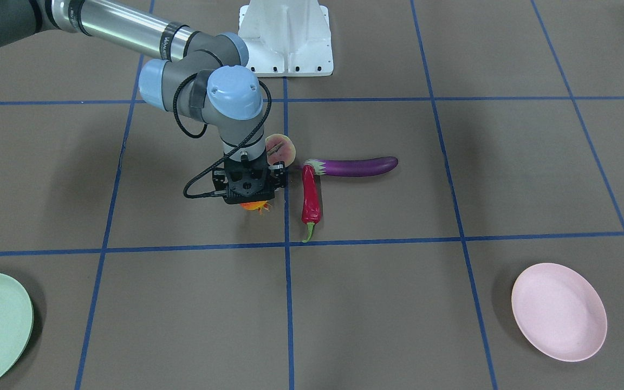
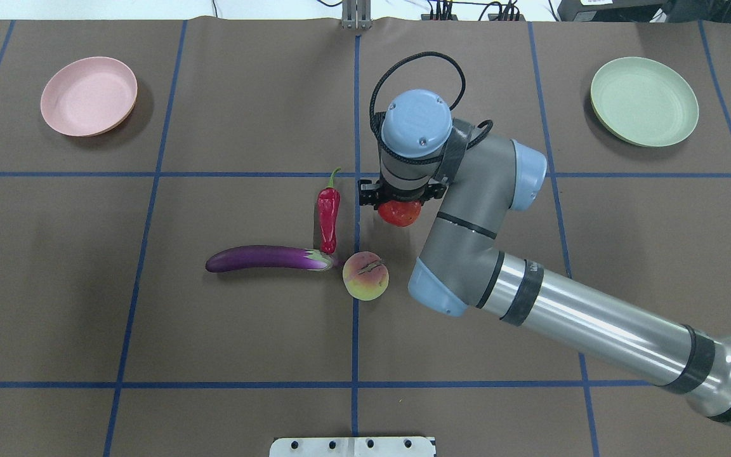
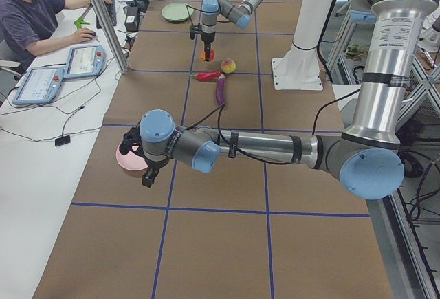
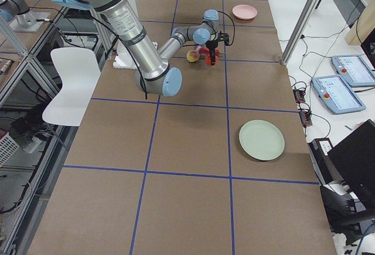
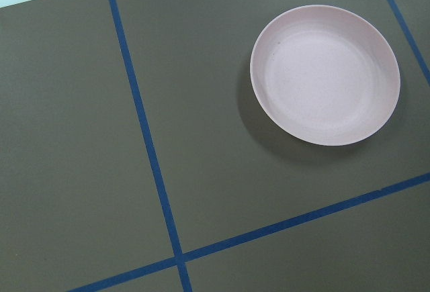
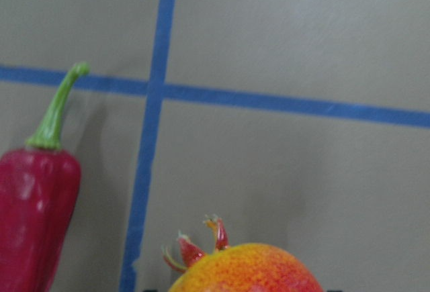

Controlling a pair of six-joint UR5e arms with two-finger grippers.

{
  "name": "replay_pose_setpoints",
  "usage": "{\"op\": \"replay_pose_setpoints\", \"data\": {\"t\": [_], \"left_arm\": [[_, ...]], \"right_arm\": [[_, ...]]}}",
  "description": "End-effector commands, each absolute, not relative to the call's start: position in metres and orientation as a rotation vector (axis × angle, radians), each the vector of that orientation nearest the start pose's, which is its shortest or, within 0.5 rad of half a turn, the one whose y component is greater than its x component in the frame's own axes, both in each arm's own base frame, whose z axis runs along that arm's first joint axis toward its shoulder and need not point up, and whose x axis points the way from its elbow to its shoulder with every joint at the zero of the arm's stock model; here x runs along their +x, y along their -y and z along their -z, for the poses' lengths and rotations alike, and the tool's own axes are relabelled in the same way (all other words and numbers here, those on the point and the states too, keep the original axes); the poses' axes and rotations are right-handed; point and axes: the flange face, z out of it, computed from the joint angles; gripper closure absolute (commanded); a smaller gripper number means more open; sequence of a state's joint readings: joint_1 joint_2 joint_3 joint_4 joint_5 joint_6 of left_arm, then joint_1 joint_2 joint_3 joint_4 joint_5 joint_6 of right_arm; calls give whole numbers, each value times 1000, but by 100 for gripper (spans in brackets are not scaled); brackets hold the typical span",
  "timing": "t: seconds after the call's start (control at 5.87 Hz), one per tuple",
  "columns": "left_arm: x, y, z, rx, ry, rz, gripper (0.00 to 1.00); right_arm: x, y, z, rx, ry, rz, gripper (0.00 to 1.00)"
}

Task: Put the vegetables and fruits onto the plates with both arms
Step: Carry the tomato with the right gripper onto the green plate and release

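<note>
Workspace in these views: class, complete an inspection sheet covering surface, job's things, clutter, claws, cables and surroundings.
surface: brown table cover with a blue tape grid.
job's things: pomegranate under the right claw; peach, eggplant and chili pepper close together mid-table; pink plate and green plate empty, at opposite ends.
clutter: nothing seen.
claws: right claw around the pomegranate, grip cannot be told; left claw near the pink plate, open or shut cannot be told.
cables: black cable loops over the right wrist.
surroundings: operator at a side desk, teach pendants, white chair.
</note>
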State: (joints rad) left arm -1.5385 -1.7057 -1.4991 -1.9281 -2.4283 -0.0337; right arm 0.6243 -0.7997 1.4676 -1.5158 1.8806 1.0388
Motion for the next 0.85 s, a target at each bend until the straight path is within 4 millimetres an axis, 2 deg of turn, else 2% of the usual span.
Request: {"op": "replay_pose_setpoints", "data": {"t": [0.0, 0.17, 0.34, 0.68], "left_arm": [[-36, 568, -577, 364, -858, -184, 0], [-35, 568, -577, 362, -860, -184, 0], [-32, 568, -579, 355, -861, -186, 0], [-28, 569, -580, 351, -862, -191, 0]], "right_arm": [[-451, 573, -264, 163, 750, 63, 100], [-399, 601, -296, 188, 732, 116, 100], [-348, 619, -343, 197, 702, 205, 100], [-234, 639, -424, 179, 707, 288, 100]]}}
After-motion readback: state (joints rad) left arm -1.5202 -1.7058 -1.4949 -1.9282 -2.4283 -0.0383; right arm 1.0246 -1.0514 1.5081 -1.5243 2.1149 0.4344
